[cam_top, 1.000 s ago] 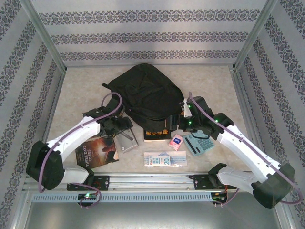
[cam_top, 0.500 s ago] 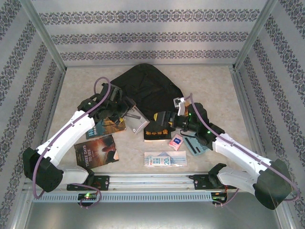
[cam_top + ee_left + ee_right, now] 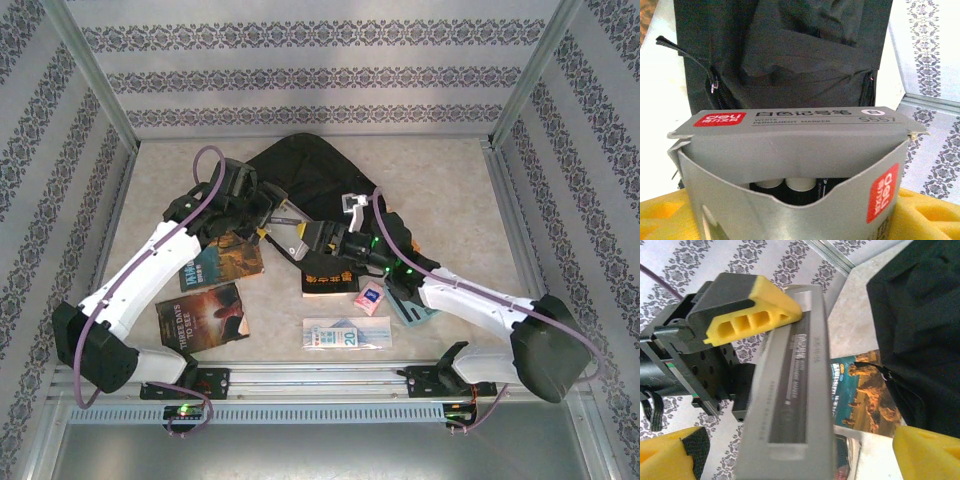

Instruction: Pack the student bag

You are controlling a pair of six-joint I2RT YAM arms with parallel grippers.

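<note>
Near side of the student bag (image 3: 315, 180): 2 books (image 3: 205, 315) lie off its left-near corner. A black book (image 3: 328, 280) sits just beside its near edge, with a flat packet (image 3: 347, 333) nearer the rail. A calculator (image 3: 408, 302) lies off the right-near corner, partly under the right arm.

At the bag's near edge, above the table: left gripper (image 3: 268, 222) is clamped on a grey marker box (image 3: 790, 150), flap up, marker caps showing inside. Right gripper (image 3: 318, 238) meets it from the bag's right-near side, jaws wide apart. The box runs between its 2 yellow fingertips (image 3: 927, 455); I can make out no contact.

Step in hand, as I read it: get the box into the bag, likely by a pass between arms. To do it well, the right jaws should close square across the box's firm faces, away from the loose flap (thin card, likely to crush, and markers may spill if tipped). The left should let go only once that grip is firm.

The bag lies flat and slack, zips showing at both sides. Whether the mouth gapes I cannot tell; the fabric probably needs lifting.

Room: bare table (image 3: 450, 190) right of the bag, back wall near its far end. The arms crowd each other at the near edge, so each should retreat outward.
</note>
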